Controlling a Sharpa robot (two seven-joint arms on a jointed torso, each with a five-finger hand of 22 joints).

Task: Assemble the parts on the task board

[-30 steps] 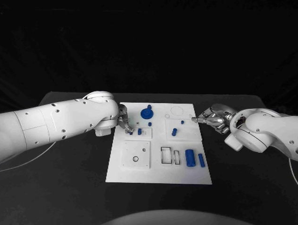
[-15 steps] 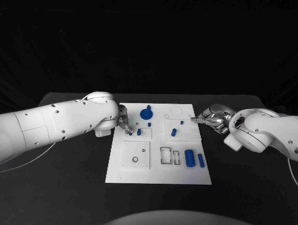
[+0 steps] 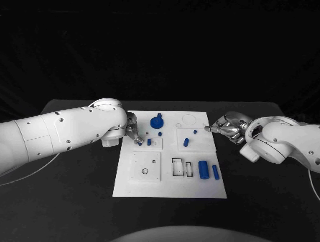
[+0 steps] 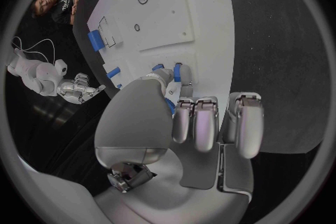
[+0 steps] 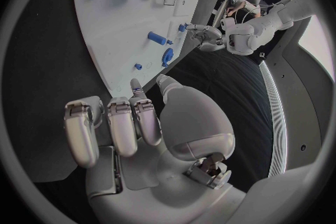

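Left hand [image 3: 133, 132] fingers curled around small blue peg [image 4: 177, 72] on task board [image 3: 167, 189] — apparently gripping it; right hand [image 3: 228, 127] curled, empty; next: release peg.

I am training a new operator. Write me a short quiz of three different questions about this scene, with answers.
1. True or false: the right hand is over the board's far right edge.
2. Which hand is by the small upright peg? A left, B right.
3. Fill in: the two blue cylinders lie at the board's near ____ corner.

Key: 1 true. 2 A, the left hand. 3 right.
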